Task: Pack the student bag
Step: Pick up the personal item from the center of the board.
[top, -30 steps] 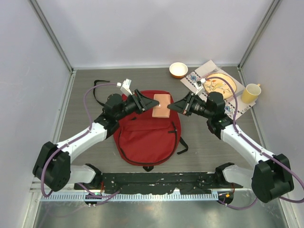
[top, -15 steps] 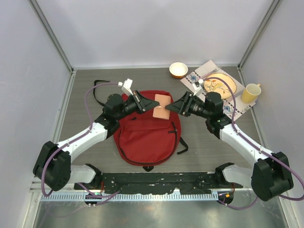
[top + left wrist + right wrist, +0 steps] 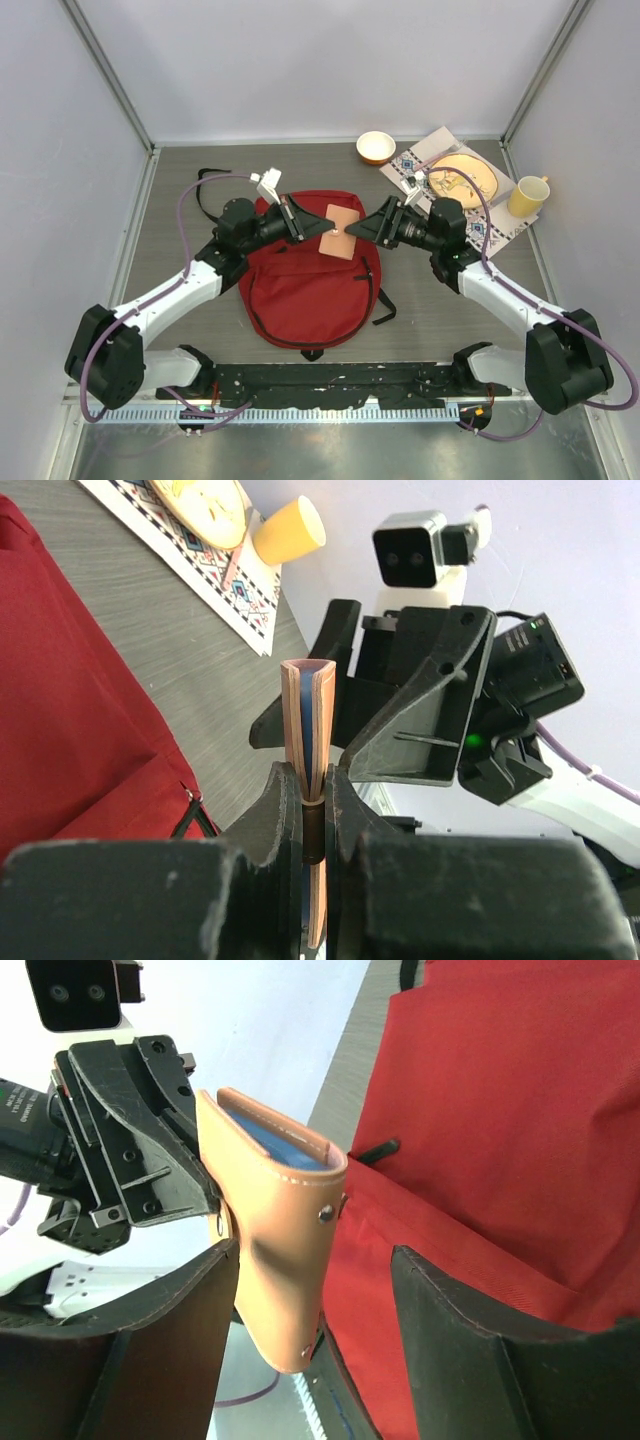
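The student bag (image 3: 310,285), a red backpack with black straps, lies flat in the middle of the table. Above its top end hangs a tan leather case (image 3: 340,230) with a blue inside. My left gripper (image 3: 306,224) is shut on the case (image 3: 308,730), which shows edge-on between its fingers. My right gripper (image 3: 366,228) faces it from the right, open. Its jaws stand wide on either side of the case (image 3: 275,1250), the left finger (image 3: 170,1360) close beside it. The red bag (image 3: 480,1130) lies below and behind.
At the back right a patterned mat (image 3: 492,222) carries a plate (image 3: 463,180). A yellow cup (image 3: 527,196) stands by the right wall and an orange and white bowl (image 3: 375,147) near the back wall. Bag straps (image 3: 382,308) trail on the table.
My left gripper has shut on the tan case and my right gripper has opened off it. The case now bends in at its middle and has dropped slightly towards the bag.
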Controlling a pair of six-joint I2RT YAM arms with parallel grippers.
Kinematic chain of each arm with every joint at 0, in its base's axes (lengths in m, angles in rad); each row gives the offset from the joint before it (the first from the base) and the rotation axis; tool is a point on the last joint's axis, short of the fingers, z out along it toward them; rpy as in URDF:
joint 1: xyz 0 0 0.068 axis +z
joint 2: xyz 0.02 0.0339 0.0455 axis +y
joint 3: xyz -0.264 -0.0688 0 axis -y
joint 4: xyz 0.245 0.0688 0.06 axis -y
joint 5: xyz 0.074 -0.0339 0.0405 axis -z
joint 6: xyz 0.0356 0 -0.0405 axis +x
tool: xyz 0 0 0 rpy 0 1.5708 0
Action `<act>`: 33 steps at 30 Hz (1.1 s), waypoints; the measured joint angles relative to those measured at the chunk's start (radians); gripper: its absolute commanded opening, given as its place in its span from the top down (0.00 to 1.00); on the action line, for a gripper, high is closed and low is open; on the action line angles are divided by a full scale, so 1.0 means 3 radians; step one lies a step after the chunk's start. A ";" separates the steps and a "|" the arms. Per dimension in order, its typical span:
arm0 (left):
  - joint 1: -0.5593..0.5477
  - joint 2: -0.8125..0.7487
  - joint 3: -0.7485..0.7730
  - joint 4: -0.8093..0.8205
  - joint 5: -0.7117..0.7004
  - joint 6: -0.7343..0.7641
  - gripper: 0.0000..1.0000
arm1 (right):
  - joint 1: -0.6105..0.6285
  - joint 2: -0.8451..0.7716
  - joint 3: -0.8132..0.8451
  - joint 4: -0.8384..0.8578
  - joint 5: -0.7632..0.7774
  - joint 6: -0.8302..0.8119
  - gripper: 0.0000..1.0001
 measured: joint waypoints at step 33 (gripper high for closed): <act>0.0037 -0.0065 0.0842 -0.2174 -0.1390 0.1432 0.09 | -0.0017 -0.0635 -0.0104 -0.0712 0.1043 -0.0177 0.99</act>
